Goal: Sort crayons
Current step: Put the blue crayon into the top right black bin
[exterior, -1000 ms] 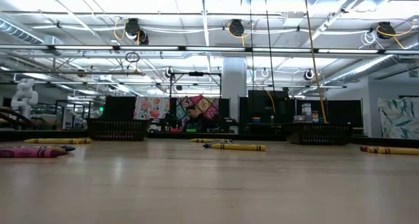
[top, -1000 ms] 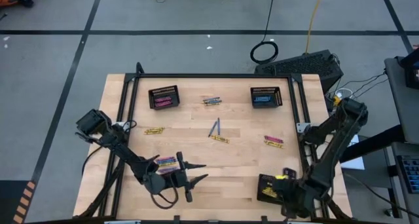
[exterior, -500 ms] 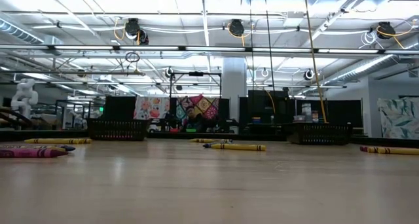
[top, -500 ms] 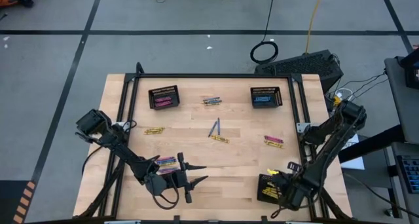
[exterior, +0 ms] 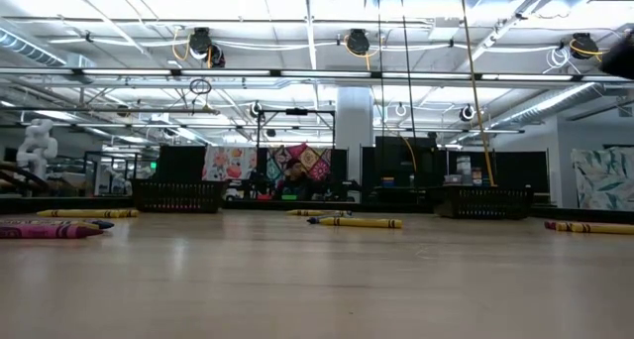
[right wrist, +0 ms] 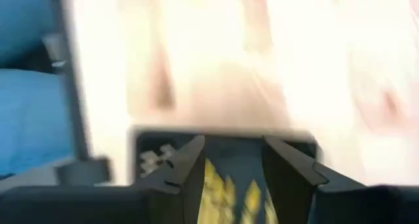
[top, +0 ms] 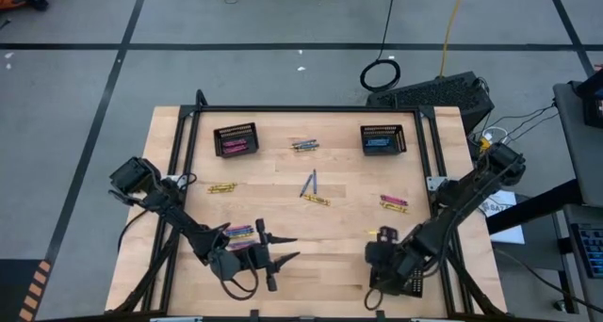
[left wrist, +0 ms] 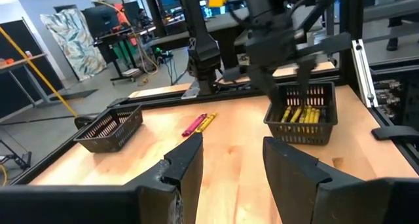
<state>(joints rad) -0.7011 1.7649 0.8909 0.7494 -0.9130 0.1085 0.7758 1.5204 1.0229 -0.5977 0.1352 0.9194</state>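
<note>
Lying scattered on the table (top: 339, 223), the crayons (top: 314, 200) form small clusters; yellow crayons (left wrist: 302, 114) fill the front basket (left wrist: 302, 129). The right gripper (left wrist: 308, 70) hangs directly over that basket, fingers spread and empty (blurred in its own wrist view). The left gripper (top: 275, 251) waits near the front edge, fingers apart, holding nothing.

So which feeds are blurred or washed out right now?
Right wrist view: heavily smeared, the background blown out white, only the yellow crayons between the jaws readable. Left wrist view: sharp. Low view: bright ceiling lights, the tabletop close up soft. High view: evenly lit.
</note>
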